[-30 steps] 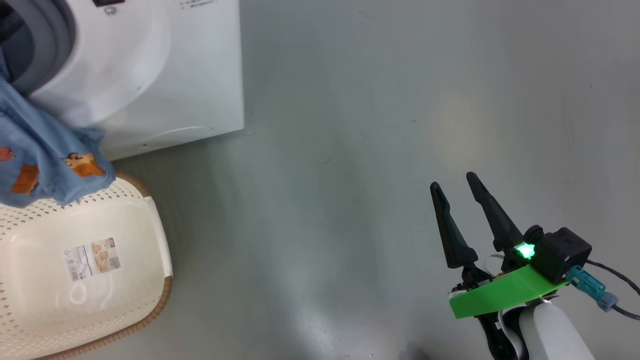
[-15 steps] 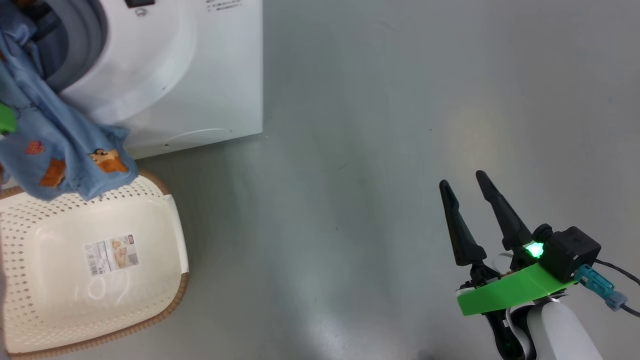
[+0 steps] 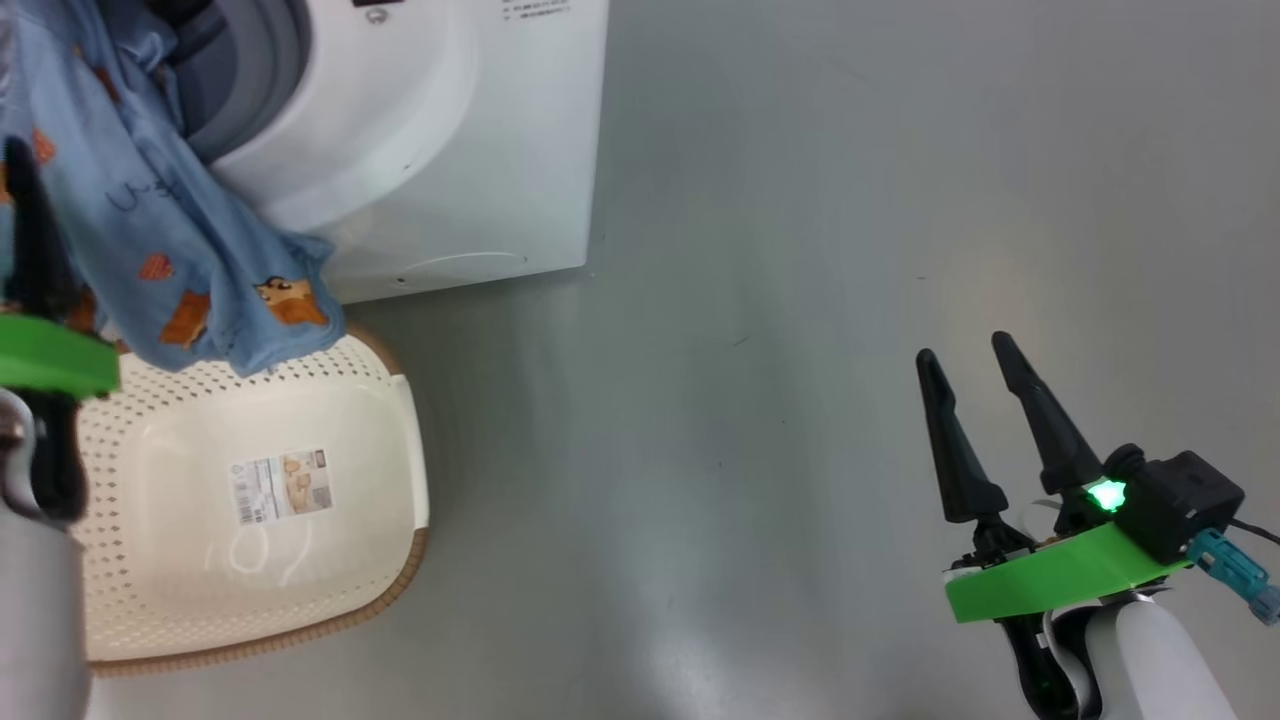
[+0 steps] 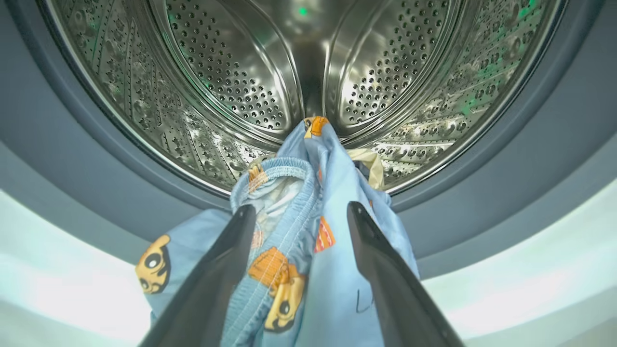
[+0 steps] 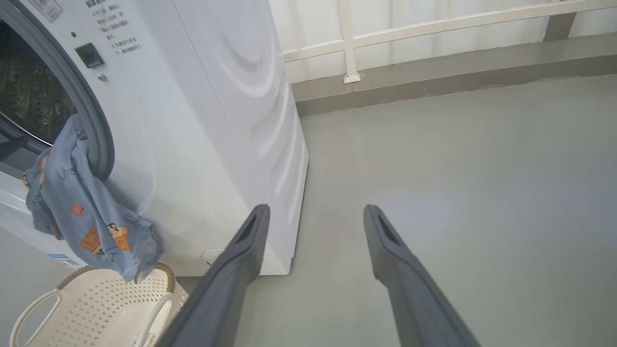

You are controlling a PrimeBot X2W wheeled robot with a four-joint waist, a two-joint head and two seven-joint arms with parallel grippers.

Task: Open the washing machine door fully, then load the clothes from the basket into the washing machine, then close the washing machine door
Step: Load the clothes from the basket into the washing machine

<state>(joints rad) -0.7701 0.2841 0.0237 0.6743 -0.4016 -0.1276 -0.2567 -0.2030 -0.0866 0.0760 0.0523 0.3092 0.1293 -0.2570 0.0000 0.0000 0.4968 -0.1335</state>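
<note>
Left wrist view: light-blue cartoon-printed garment (image 4: 337,289) hangs half out over grey rubber drum seal (image 4: 72,159); left gripper (image 4: 301,208) and right gripper (image 3: 962,347) jaws released. Hanging weight may drag it into the cream perforated basket (image 3: 375,470).

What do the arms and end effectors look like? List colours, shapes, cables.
Right end effector: two long tapered black fingers, bright green bracket, glowing green light, black box, teal plug with dark cable, white forearm. Left end effector: matching dark fingers, green bracket, grey-white forearm.
</note>
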